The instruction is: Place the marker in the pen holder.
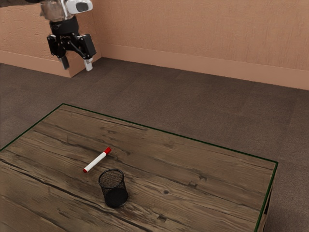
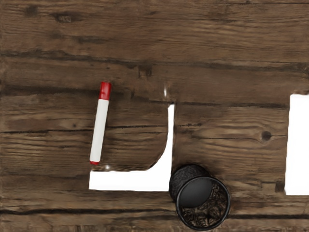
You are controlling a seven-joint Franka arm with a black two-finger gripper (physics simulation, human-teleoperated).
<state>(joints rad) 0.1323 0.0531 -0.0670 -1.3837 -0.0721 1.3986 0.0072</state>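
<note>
My gripper (image 1: 76, 66) hangs high above the table at the upper left of the exterior view, its two fingers spread apart with nothing between them. A white marker (image 1: 96, 160) with a red cap lies flat on the wood, well below the hand. Beside it stands the black mesh pen holder (image 1: 114, 189), upright, close to the marker but apart from it. Seen from above in the wrist view, the marker (image 2: 99, 125) and the round-rimmed pen holder (image 2: 203, 203) are separate on the tabletop.
The wooden table (image 1: 212, 166) has a dark green edge, with carpet (image 1: 193, 101) beyond it and a wall behind. White shapes (image 2: 133, 181) appear over the table in the wrist view; what they are I cannot tell.
</note>
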